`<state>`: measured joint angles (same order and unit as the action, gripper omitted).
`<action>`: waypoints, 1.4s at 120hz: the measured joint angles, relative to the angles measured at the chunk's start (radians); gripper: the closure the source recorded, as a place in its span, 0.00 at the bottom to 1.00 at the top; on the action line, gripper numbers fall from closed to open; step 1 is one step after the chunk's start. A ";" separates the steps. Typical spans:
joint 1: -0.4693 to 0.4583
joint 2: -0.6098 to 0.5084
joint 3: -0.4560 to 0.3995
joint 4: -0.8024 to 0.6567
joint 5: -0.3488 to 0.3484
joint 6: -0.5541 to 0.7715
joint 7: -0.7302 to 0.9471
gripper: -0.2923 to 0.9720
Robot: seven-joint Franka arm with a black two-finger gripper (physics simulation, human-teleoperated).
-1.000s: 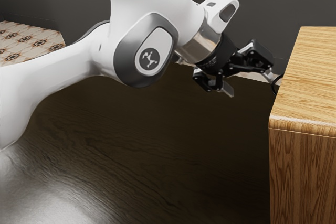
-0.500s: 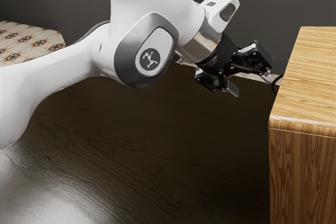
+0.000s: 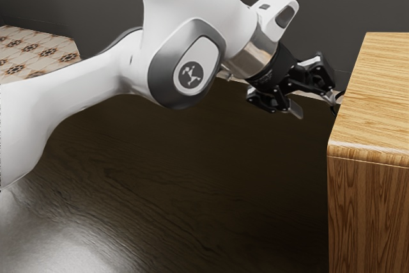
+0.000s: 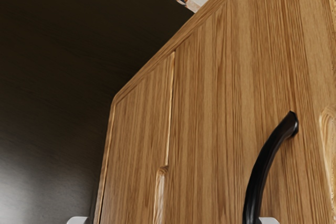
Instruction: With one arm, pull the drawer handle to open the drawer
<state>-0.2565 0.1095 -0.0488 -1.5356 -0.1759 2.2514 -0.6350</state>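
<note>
Fingers (image 3: 294,108) spread open, empty, near black handle (image 4: 262,171) on wooden drawer front (image 4: 210,129)

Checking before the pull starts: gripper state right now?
Gripper: open, holding nothing; the drawer handle is between its fingers.
</note>
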 joint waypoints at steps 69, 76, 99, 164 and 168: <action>-0.003 0.011 -0.008 -0.016 -0.016 0.023 -0.005 0.50; -0.001 0.007 -0.008 -0.021 -0.018 0.023 -0.005 0.50; 0.010 -0.014 -0.007 -0.053 -0.019 0.024 -0.009 0.50; 0.094 -0.120 0.010 -0.189 -0.015 0.026 -0.032 0.50; 0.104 -0.126 0.011 -0.196 -0.014 0.026 -0.033 0.50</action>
<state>-0.1529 -0.0169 -0.0378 -1.7313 -0.1894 2.2775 -0.6678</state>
